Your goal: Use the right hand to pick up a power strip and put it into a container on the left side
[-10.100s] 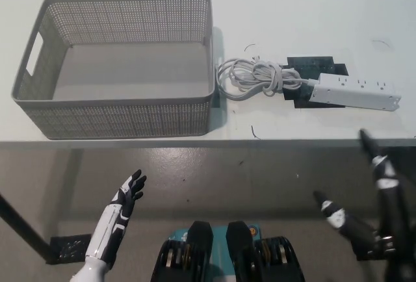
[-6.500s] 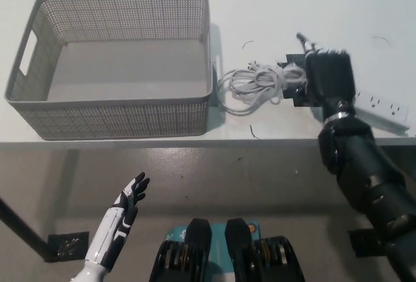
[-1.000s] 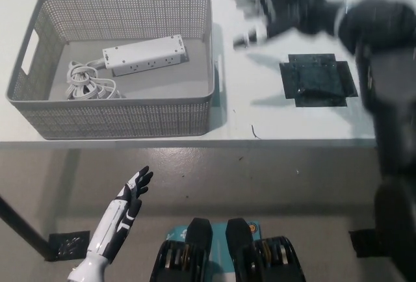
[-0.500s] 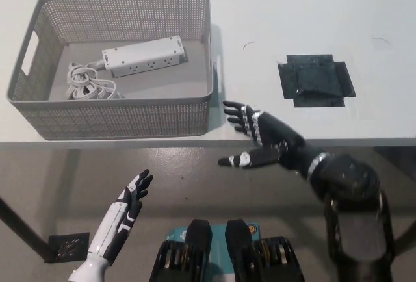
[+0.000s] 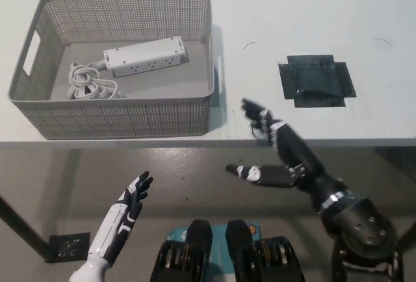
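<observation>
A white power strip (image 5: 144, 55) lies inside the grey mesh basket (image 5: 130, 116) at the table's left, its coiled white cord (image 5: 88, 81) beside it in the basket's near-left corner. My black right hand (image 5: 276, 153) hovers open at the table's front edge, right of the basket, fingers spread and holding nothing. My white left hand (image 5: 128, 201) rests open below the table edge at the lower left.
A black tape patch (image 5: 317, 83) marks the white table (image 5: 299, 9) to the right of the basket. The table's front edge runs across the middle of the picture, with grey floor below it.
The power strip and cord went from the black patch into the basket. Over the last second my right hand drew back from above the table to its front edge, empty.
</observation>
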